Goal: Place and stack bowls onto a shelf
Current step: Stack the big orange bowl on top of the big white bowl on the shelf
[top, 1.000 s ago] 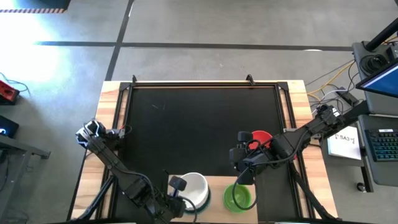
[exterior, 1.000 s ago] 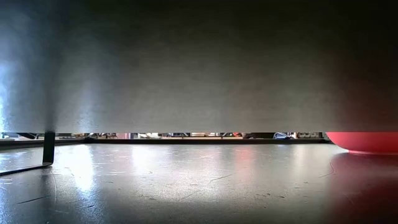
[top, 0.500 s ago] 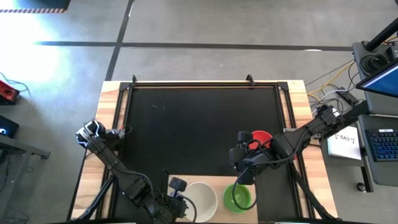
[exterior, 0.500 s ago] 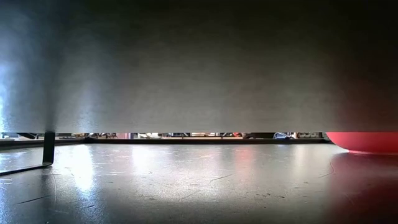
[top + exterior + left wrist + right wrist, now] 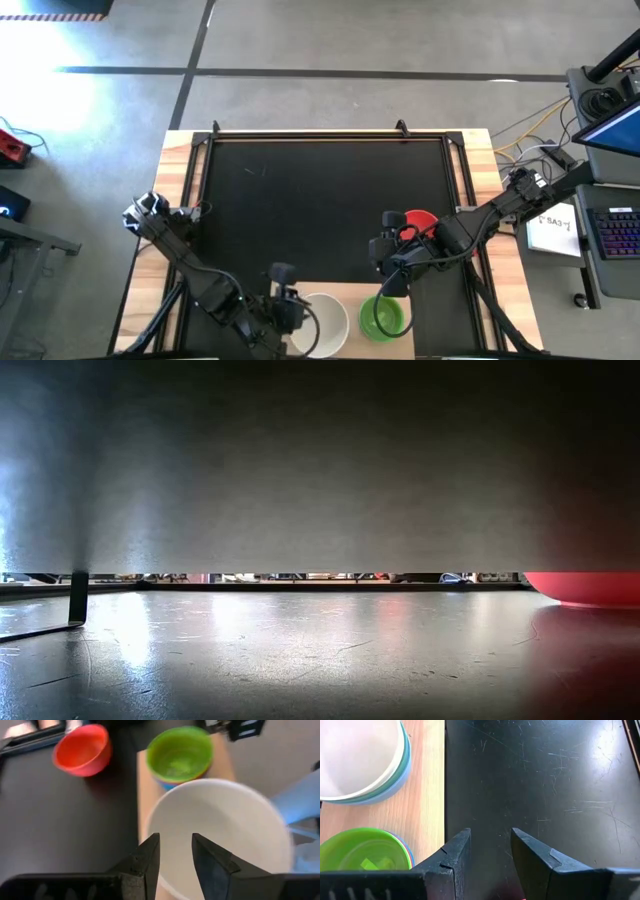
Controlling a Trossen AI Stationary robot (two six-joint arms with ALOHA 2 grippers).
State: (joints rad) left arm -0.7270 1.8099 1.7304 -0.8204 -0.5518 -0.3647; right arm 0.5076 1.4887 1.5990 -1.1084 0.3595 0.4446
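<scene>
Hovering my left gripper [image 5: 175, 852], fingers parted and empty, over the white bowl [image 5: 322, 322]; green bowl [image 5: 384, 316] beside, red bowl [image 5: 418, 222] behind my open right gripper [image 5: 487, 847].

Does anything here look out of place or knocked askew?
One thing: the red bowl sits alone on the black mat, while the white stack and green stack stand on the shelf. Nothing looks tipped, spilled or damaged.

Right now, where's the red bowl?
In the high view, the red bowl sits on the black mat toward its right edge, beside the right gripper and off the shelf.
</scene>
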